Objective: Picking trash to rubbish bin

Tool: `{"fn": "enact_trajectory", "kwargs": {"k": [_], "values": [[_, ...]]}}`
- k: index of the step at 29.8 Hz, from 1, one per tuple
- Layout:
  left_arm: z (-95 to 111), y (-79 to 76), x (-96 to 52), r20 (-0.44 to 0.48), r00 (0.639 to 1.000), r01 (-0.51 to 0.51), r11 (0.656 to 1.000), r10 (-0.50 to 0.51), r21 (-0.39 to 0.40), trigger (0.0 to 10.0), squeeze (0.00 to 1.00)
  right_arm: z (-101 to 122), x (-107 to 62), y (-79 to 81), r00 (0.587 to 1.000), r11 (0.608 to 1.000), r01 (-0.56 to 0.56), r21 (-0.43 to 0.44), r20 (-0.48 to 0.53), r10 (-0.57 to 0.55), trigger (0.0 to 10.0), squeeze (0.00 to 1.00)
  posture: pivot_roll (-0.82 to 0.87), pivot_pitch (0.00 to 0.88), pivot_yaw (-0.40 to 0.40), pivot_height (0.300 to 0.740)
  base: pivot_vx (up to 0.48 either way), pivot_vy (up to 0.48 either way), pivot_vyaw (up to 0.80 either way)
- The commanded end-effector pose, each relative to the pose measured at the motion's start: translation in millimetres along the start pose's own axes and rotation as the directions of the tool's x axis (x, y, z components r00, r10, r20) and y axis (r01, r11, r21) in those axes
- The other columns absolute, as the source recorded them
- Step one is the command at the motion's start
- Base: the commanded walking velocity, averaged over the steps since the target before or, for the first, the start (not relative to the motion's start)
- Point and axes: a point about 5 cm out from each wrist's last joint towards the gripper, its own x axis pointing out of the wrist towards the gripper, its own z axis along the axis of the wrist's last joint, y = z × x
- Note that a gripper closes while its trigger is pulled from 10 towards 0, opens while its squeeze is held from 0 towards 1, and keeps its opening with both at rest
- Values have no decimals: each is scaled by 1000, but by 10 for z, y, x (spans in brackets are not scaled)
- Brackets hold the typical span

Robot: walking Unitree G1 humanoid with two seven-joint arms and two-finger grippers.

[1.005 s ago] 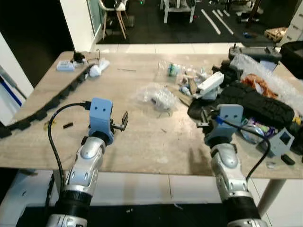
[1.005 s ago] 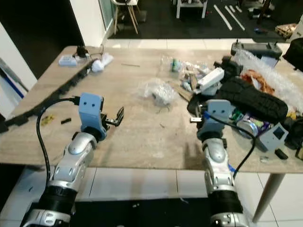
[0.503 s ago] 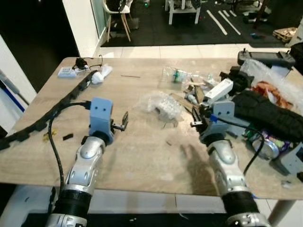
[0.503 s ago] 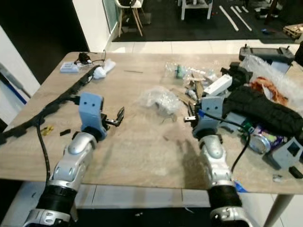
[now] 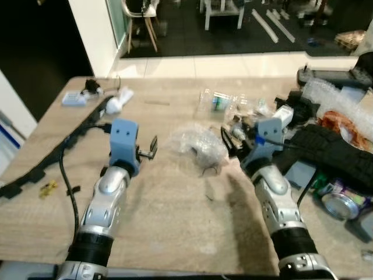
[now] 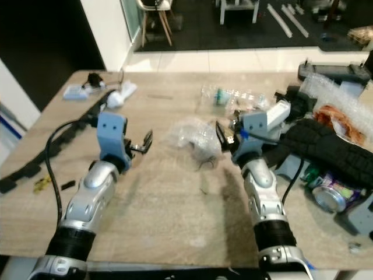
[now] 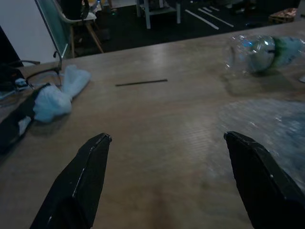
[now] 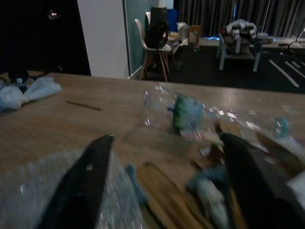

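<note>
Wooden bench (image 5: 157, 192) carries much clutter along its right side. Between my grippers lies a crumpled plastic wrap (image 5: 198, 142). My right gripper (image 5: 228, 142) is just beside the wrap's right edge, with fingers spread and empty. My left gripper (image 5: 152, 146) hovers to the left of the wrap, also spread and empty. Behind the wrap lies a clear bottle (image 5: 217, 100).

The right gripper (image 5: 229, 135) is reaching forward over the table (image 5: 175, 204), fingers apart, closing on the crumpled clear plastic wrap (image 5: 197, 141) and now just beside it. The head camera is moving closer.
</note>
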Motion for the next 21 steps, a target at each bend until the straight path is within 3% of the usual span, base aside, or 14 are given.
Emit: {"fn": "enact_trajectory", "kwargs": {"k": [1, 7, 9, 17, 21], "values": [[-82, 72, -37, -32, 999, -16, 1000, 16, 7, 10000, 0, -84, -5, 88, 999, 999, -40, 29, -32, 41, 10000, 1000, -4, 123, 56, 740, 334, 0, 0], [-106, 62, -47, -40, 999, 3, 1000, -3, -10, 10000, 0, -130, 19, 240, 984, 985, -164, 54, -68, 167, 10000, 1000, -1, 129, 52, 740, 111, 0, 0], [-108, 91, -71, -24, 1000, 0, 1000, 0, -12, 10000, 0, -144, 26, 333, 968, 967, -230, 106, -73, 238, 10000, 0, 3, 134, 51, 740, 0, 0, 0], [-55, 257, -166, 47, 999, 15, 1000, -15, 14, 10000, 0, -258, 26, 440, 944, 953, -293, 79, -135, 302, 10000, 0, 8, 136, 48, 740, 0, 0, 0], [-37, 254, -266, 70, 985, 158, 987, -160, 33, 10000, 0, -369, -6, 469, 923, 944, -321, 78, -196, 331, 10000, 0, 17, 139, 48, 740, 0, 0, 0]]}}
